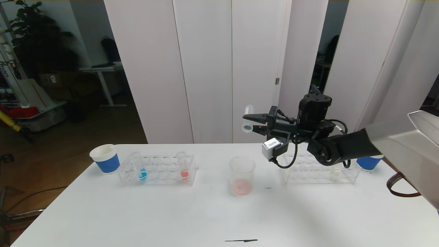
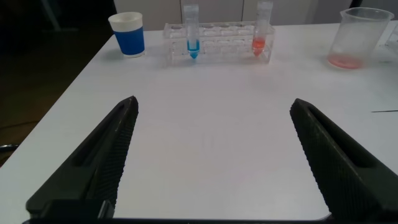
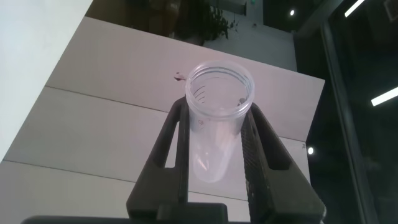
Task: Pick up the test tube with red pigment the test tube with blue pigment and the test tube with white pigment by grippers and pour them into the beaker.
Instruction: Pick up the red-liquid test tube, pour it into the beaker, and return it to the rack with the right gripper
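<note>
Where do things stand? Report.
Right gripper shut on an emptied tube, above the beaker. Left gripper open, low over table. Blue tube racked. Nothing blocking.

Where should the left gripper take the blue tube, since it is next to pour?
Probably by the bare upper part of the blue tube, coming from above or the front: it stands upright in the rack, and only its top clears the rack.
</note>
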